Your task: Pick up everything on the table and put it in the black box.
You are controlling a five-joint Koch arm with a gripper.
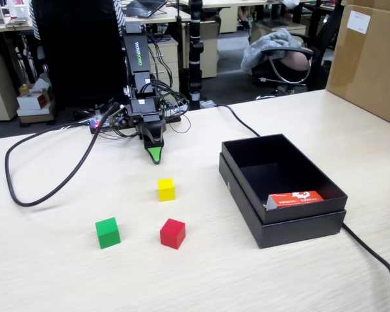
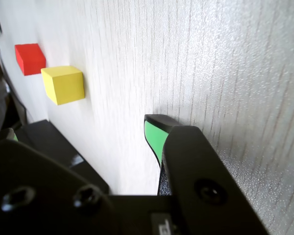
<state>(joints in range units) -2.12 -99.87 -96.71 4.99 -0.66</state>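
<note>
Three small cubes lie out on the pale worktop [image 1: 299, 117], none of them in the black box [image 1: 247, 188] yet. Box: open, sitting to the right in the fixed view, well apart from the cubes; a flat orange-red and white carton [image 1: 298, 197] lies inside it at the near end. A black cable [image 1: 45, 175] loops across the worktop on the left. My arm [image 1: 138, 71] stands at the far edge, bent down. My fingers [image 1: 155, 156] hang low near the worktop, green-tipped, holding nothing; only one tip shows clearly in either view, so I cannot tell whether they are apart or together. Yellow cube [image 1: 166, 189]: nearest to my fingers, just in front of them in the fixed view. Red cube [image 1: 172, 233]: nearer the camera than the yellow one. Green cube [image 1: 107, 233]: left of the red one, apart from it. The wrist view shows only yellow and red, close together.
</note>
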